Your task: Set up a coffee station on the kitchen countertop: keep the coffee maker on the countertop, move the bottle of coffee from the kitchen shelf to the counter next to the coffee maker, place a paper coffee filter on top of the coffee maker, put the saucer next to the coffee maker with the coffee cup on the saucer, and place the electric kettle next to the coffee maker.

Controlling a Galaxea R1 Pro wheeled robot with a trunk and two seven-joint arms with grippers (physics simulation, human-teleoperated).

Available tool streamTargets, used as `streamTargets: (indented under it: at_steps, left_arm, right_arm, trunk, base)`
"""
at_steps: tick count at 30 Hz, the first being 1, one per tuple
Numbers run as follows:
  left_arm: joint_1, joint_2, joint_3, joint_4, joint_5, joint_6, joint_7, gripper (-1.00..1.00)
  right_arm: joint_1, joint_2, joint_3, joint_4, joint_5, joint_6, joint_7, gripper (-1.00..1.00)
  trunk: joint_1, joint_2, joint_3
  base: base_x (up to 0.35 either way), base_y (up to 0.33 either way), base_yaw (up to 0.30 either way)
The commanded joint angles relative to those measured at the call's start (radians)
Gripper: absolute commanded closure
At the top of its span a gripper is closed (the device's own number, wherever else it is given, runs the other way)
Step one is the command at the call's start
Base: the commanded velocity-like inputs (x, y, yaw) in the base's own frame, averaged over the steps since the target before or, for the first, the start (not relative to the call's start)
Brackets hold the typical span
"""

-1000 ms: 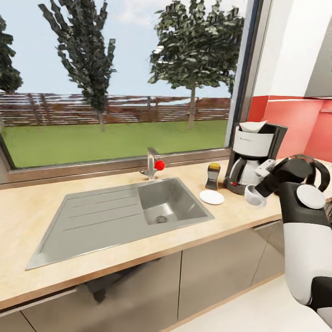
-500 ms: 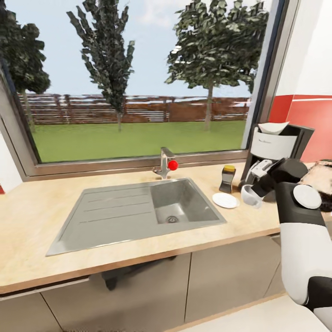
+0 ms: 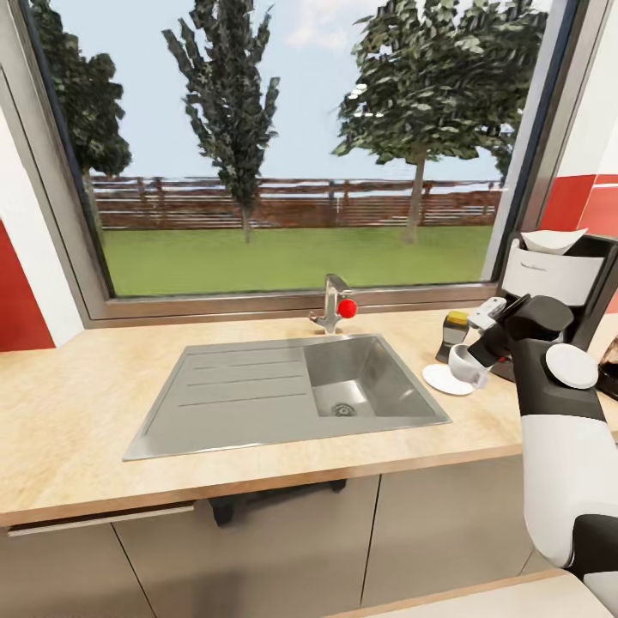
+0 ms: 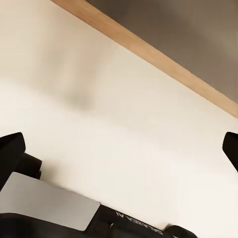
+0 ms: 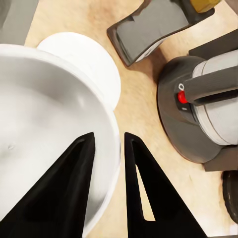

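Head view: the right gripper (image 3: 477,350) has carried the cup (image 3: 461,364) from beside the saucer (image 3: 448,380) to above it, near the coffee maker. Right wrist view: fingers (image 5: 74,183) pinch the cup's wall; bottle (image 5: 163,20) and coffee maker (image 5: 203,119) stand close. Left wrist view: its fingers (image 4: 11,153) are spread apart.

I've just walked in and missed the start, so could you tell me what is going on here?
The robot is setting up a coffee station on the kitchen countertop. Its right gripper pinches the rim of the coffee cup and holds it just over the saucer, not yet released. The bottle of coffee stands beside the coffee maker, which has the paper coffee filter on top. The left gripper is open, over a pale surface.
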Motion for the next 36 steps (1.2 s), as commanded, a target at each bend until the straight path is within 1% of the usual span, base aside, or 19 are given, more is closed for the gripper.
streamTargets:
  at_steps: [1,8,17,26,36]
  left_arm:
    - [-0.001,0.0,0.008,0.002,-0.004,-0.002,-0.005,-1.0]
    - [-0.001,0.0,0.008,0.002,-0.004,-0.002,-0.005,-1.0]
    - [-0.001,0.0,0.008,0.002,-0.004,-0.002,-0.005,-1.0]
    - [-0.001,0.0,0.009,0.002,-0.004,-0.002,-0.005,-1.0]
    - [-0.001,0.0,0.009,0.002,-0.004,-0.002,-0.005,-1.0]
  right_arm:
    - [-0.001,0.0,0.0,-0.001,0.005,0.01,0.011,1.0]
    - [-0.001,0.0,-0.003,-0.001,0.007,0.01,0.011,1.0]
    - [-0.001,0.0,-0.003,0.003,0.005,0.009,0.01,1.0]
    - [-0.001,0.0,-0.003,0.059,0.006,0.007,0.007,1.0]
    - [-0.001,0.0,-0.003,0.078,0.005,0.006,0.007,1.0]
  trunk:
    - [0.0,-0.001,-0.001]
    - [0.0,-0.001,-0.001]
    - [0.0,-0.001,-0.001]
    - [0.0,-0.001,-0.001]
    - [0.0,-0.001,-0.001]
  base:
    - [0.0,0.0,0.022]
    - [0.009,-0.003,0.007]
    - [0.095,-0.049,0.0]
    - [0.133,-0.004,0.0]
    - [0.103,0.0,0.0]
